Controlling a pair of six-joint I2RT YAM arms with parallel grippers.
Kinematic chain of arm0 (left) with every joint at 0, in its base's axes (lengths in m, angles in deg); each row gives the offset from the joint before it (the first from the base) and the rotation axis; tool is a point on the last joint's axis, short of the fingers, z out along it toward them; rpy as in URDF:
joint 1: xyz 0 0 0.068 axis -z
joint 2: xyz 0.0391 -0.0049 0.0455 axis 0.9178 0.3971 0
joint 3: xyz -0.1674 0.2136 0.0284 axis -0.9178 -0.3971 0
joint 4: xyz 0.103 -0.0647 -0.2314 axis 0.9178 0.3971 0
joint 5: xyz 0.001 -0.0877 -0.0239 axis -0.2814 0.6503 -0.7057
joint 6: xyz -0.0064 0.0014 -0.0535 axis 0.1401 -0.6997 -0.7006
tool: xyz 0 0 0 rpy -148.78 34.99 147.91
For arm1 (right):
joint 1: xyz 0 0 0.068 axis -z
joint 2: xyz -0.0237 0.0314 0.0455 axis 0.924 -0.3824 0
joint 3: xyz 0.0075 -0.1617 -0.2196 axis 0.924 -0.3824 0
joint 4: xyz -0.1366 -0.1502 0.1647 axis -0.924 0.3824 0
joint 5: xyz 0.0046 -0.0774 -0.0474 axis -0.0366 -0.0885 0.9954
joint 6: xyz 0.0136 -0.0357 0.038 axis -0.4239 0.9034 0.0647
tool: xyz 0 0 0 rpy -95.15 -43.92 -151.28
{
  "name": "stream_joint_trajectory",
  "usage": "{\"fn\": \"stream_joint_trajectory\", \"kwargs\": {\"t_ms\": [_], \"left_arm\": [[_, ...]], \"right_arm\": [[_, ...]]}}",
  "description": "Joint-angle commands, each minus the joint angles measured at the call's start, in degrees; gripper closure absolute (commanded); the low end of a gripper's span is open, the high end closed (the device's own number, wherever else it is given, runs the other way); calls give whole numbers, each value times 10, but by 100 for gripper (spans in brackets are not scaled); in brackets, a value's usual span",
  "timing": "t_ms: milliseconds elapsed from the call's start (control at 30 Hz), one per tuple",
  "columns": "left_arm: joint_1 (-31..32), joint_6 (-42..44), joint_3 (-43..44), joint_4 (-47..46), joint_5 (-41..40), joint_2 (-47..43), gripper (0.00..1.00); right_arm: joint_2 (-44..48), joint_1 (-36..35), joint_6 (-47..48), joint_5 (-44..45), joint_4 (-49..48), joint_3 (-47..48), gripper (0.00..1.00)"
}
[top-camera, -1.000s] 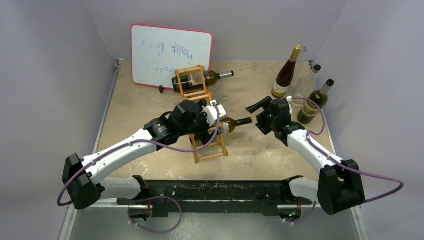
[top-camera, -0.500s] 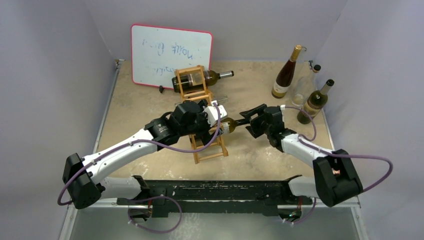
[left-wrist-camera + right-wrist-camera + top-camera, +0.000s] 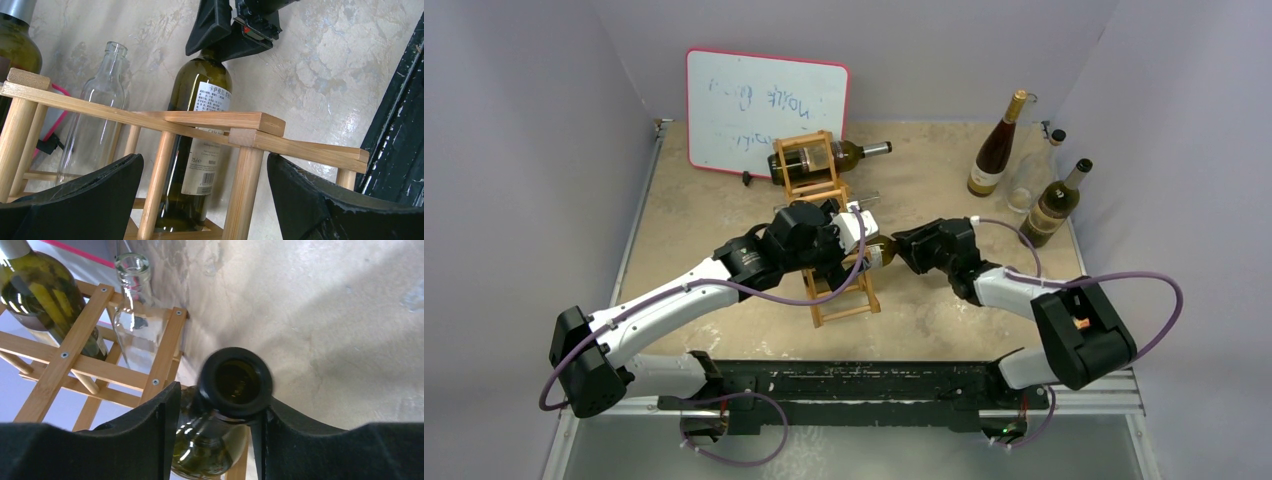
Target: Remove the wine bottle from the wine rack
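Observation:
The wine rack (image 3: 844, 295) lies lengthwise mid-table, a tan wooden frame (image 3: 220, 120). A dark green wine bottle (image 3: 879, 250) with a white label (image 3: 200, 100) rests in its middle opening, neck pointing right. My right gripper (image 3: 911, 245) is round that neck. In the right wrist view the bottle mouth (image 3: 236, 382) sits between the jaws (image 3: 215, 395): the right finger touches it and a slim gap shows on the left. My left gripper (image 3: 844, 235) hovers over the rack, open (image 3: 205, 160), its fingers either side of a rack post.
A clear empty bottle (image 3: 97, 115) and another green bottle (image 3: 844, 155) lie in the rack's farther openings. A red-edged whiteboard (image 3: 764, 105) leans on the back wall. Three upright bottles (image 3: 1034, 170) stand at the back right. A black rail (image 3: 864, 385) runs along the near edge.
My right arm has swung left to the bottle's neck and its jaws have narrowed round it. The left arm and the rack have stayed in place.

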Motion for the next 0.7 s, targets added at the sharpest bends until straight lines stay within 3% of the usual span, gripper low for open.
{"fn": "stream_joint_trajectory", "kwargs": {"t_ms": [0, 200, 367, 667], "left_arm": [[0, -2, 3, -4, 5, 9, 6], [1, -1, 2, -5, 3, 9, 6], [0, 1, -1, -4, 0, 9, 6], [0, 2, -3, -5, -6, 13, 6]], "right_arm": [[18, -3, -38, 27, -47, -27, 48], [31, -3, -71, 11, -57, -51, 54], [45, -2, -95, 15, -82, -69, 66], [120, 11, -102, 66, -49, -81, 76]]}}
